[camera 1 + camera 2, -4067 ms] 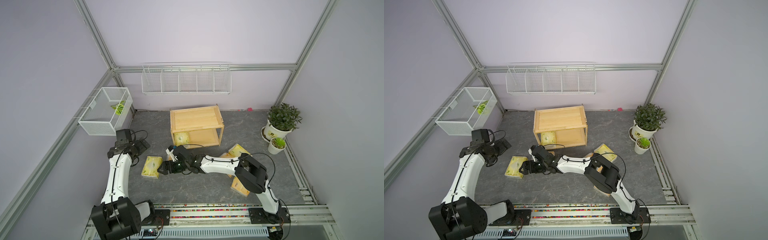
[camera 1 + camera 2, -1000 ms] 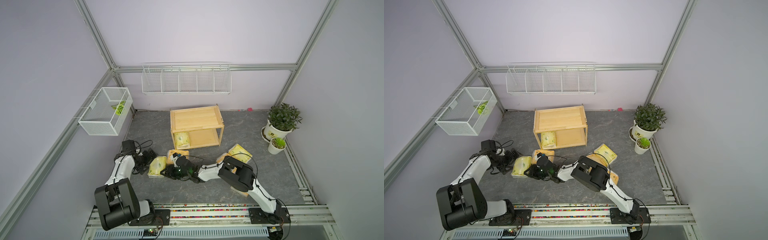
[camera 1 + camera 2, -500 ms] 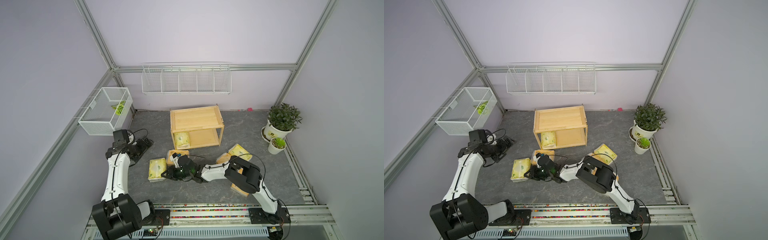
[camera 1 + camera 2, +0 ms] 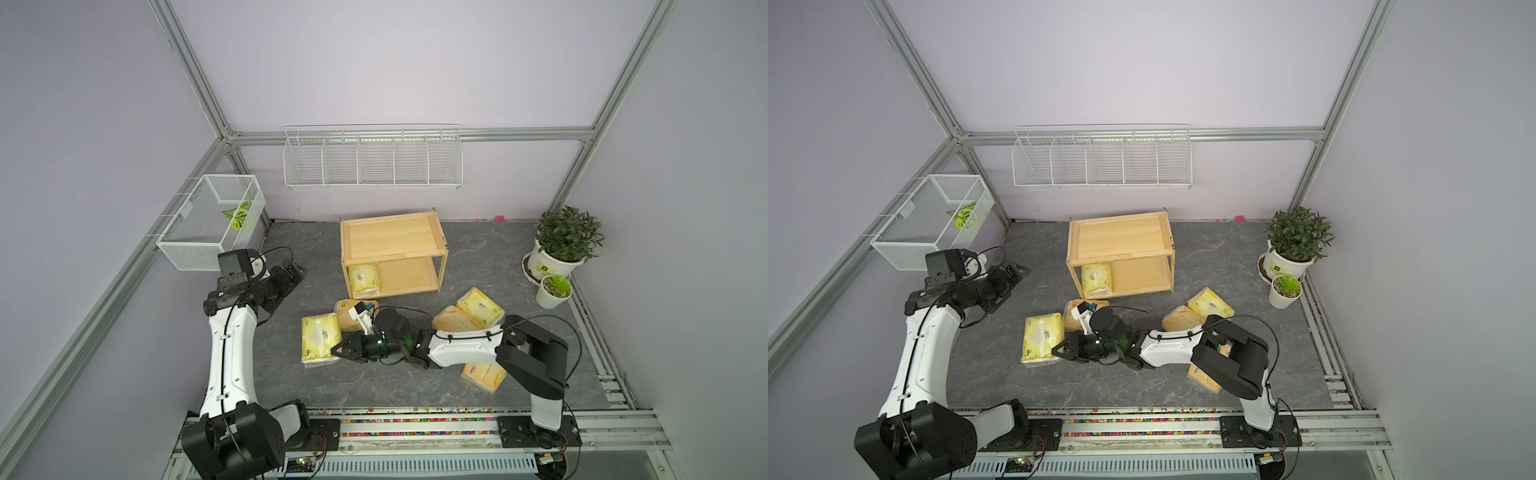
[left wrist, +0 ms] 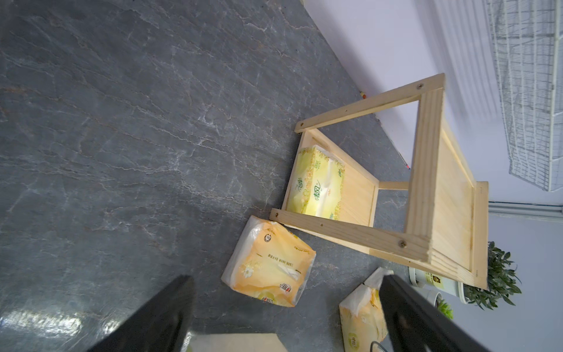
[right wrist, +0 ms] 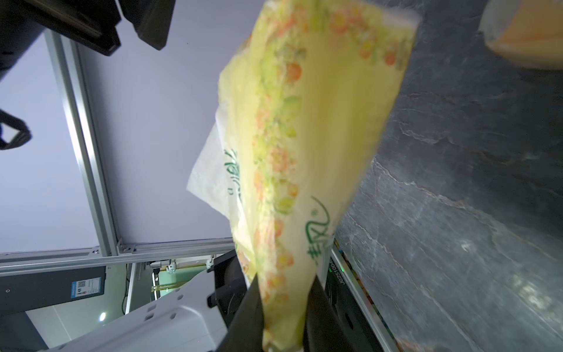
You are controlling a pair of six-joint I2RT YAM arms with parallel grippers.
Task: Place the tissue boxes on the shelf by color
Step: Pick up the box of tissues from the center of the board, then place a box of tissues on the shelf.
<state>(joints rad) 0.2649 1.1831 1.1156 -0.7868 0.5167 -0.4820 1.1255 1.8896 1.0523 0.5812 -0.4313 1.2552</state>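
Right wrist view: right gripper (image 6: 284,294) now clamps the yellow-green pack (image 6: 304,122) at its tips, arm stretched low, while the spread left gripper (image 4: 294,275) has backed away.

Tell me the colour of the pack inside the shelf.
Pale yellow-green pack, green print; clearest in the left wrist view.
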